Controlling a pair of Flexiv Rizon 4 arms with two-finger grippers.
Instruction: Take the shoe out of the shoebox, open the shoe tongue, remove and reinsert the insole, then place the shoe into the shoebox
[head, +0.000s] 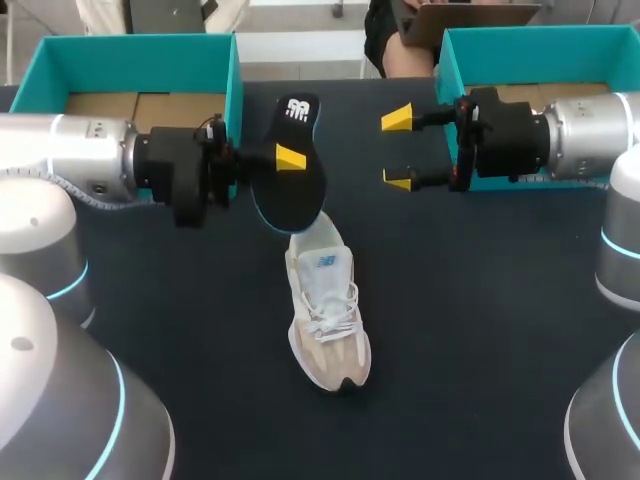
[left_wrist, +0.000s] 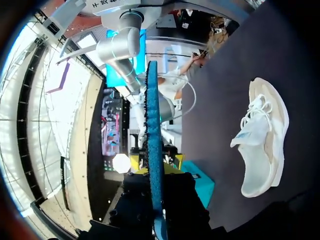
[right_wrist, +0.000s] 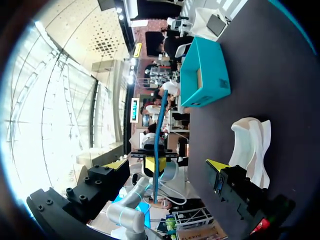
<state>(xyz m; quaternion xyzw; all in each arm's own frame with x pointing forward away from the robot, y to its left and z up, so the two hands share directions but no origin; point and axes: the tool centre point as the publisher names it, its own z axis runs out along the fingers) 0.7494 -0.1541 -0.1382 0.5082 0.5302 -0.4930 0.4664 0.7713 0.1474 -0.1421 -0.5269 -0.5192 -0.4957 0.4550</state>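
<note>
Insole (head: 296, 200) looks broad overhead, edge-on in the left pincer (left_wrist: 154, 165).

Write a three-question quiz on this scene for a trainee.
1. True or false: the right end effector is shut on the shoe.
2. What does the left end effector hold? A: a sock. B: the insole. C: a brush.
3. Fill in the blank: the shoe lies on the ____.

Key: 1 false, its fingers stand open with nothing between them. 2 B. 3 table.
</note>
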